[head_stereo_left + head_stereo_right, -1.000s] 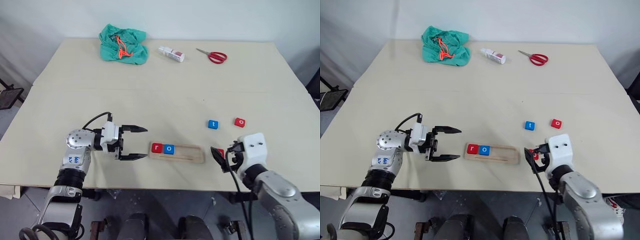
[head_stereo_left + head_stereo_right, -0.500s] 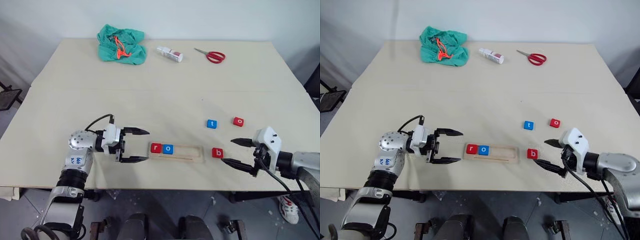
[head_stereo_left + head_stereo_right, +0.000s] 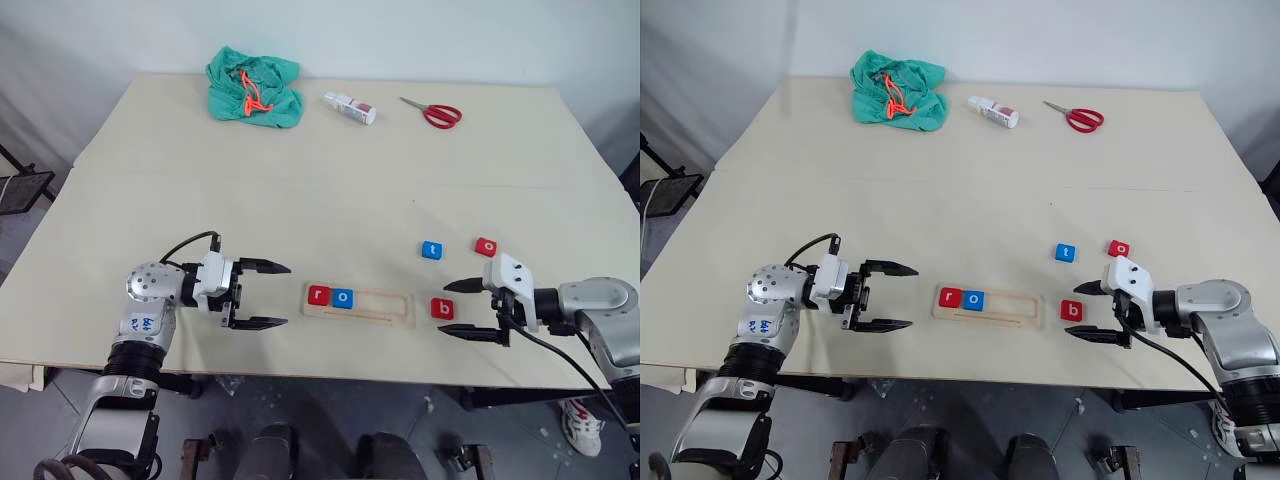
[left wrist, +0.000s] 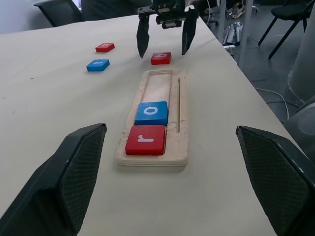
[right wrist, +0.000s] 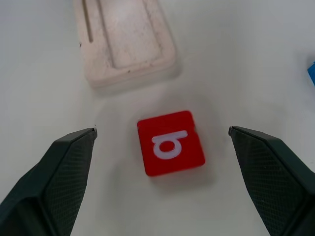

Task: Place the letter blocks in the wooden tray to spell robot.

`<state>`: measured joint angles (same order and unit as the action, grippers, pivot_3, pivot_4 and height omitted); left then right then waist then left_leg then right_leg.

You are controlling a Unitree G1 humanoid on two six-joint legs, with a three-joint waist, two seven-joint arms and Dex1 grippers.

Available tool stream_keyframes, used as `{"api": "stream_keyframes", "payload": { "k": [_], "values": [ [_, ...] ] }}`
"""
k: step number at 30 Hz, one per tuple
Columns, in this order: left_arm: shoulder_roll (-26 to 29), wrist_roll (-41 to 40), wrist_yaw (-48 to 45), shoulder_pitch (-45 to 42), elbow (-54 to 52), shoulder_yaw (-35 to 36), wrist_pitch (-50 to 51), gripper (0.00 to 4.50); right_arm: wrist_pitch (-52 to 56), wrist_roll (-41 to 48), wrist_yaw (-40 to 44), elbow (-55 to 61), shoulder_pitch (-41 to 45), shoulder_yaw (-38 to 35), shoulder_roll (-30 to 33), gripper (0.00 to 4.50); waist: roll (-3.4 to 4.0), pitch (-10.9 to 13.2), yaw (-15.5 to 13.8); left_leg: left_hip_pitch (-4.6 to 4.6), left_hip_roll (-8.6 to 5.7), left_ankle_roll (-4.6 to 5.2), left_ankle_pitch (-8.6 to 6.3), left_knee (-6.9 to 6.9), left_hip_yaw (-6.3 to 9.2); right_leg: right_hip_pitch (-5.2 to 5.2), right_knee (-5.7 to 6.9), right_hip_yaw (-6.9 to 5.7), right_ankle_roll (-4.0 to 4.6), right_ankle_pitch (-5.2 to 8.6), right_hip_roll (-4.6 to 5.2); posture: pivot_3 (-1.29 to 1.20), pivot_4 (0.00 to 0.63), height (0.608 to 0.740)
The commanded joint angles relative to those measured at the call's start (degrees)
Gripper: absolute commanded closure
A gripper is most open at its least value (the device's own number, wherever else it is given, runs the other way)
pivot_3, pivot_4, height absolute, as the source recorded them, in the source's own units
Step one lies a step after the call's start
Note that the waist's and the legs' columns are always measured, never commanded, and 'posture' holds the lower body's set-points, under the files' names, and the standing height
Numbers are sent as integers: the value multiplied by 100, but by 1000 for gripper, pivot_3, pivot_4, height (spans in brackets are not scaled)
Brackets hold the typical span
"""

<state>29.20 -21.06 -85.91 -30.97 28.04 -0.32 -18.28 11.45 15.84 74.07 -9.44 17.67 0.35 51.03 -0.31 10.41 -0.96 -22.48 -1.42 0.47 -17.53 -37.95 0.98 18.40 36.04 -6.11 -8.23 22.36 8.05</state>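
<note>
Lower left, the left gripper (image 3: 263, 295) gapes, released. At lower centre the wooden tray (image 3: 385, 308) holds red r (image 3: 318, 294) and blue o (image 3: 342, 297). Right of it, red b (image 3: 441, 309) lies before the spread, empty right gripper (image 3: 454, 310).

We hold our left gripper (image 3: 268, 295) level near the table's front edge, pointing toward our right, its two black fingers spread wide with one above the other. Our left forearm rises from below, the wrist bent sharply inward. Our right gripper (image 3: 462, 310) reaches in from the right side, pointing toward our left and tilted a little downward, its fingers parted as wide as they go. The right arm rises from the lower right, then bends sharply toward our left.
</note>
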Motion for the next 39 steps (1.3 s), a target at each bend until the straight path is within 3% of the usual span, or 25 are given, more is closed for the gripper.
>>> {"api": "stream_keyframes", "payload": {
  "k": [1, 8, 11, 18, 22, 31, 39],
  "values": [
    [46, -101, -18, 16, -156, 87, -36, 0, -259, -155, -95, -152, 73, 48, -95, 6, 0, 0, 1, 0, 0, 0, 0, 0, 0, 1, 0, 0, 0, 0, 0, 0, 150, 740],
    [39, -87, 21, -21, -157, 83, -39, 0, -473, -355, -160, -370, 132, 190, -153, 6, 0, 0, 6, 3, 2, 0, 0, -2, -1, -1, 2, 1, 0, 0, -2, 0, 150, 740],
    [42, -79, 45, -36, -160, 89, -43, 0, -558, -344, -83, -405, 115, 192, -141, 593, 0, 0, 7, 3, 2, 0, 0, -2, -1, -1, 2, 1, 0, 0, -2, 0, 150, 740],
    [50, -81, 72, -27, -177, 90, -51, 0, -657, -337, -60, -488, 109, 196, -157, 2972, 0, 0, -1, 3, 2, 0, 0, -4, -1, -3, 1, 0, 0, 0, -2, 0, 150, 740],
    [23, -112, 11, -46, -163, 66, -44, 0, -478, -215, -135, -356, 231, 74, -150, 3029, 0, 0, 0, 3, 2, 0, 0, -4, -1, -3, 1, 0, 0, 0, -2, 0, 150, 740],
    [-79, -23, -117, -283, 284, 32, -264, 0, 1673, 492, -694, 1539, 737, -122, -68, 3029, 0, 0, 8, 2, 6, -1, 0, -2, 3, 2, 2, 3, 0, 0, -4, 0, 150, 740],
    [-220, -25, -261, -496, 702, -42, -456, 0, 2529, 491, -1128, 2725, 1018, 710, -456, 3029, -1, 0, -33, -1, 3, -1, 0, -3, 7, 4, 2, 4, 0, 0, -3, 0, 150, 740]
  ]
}}
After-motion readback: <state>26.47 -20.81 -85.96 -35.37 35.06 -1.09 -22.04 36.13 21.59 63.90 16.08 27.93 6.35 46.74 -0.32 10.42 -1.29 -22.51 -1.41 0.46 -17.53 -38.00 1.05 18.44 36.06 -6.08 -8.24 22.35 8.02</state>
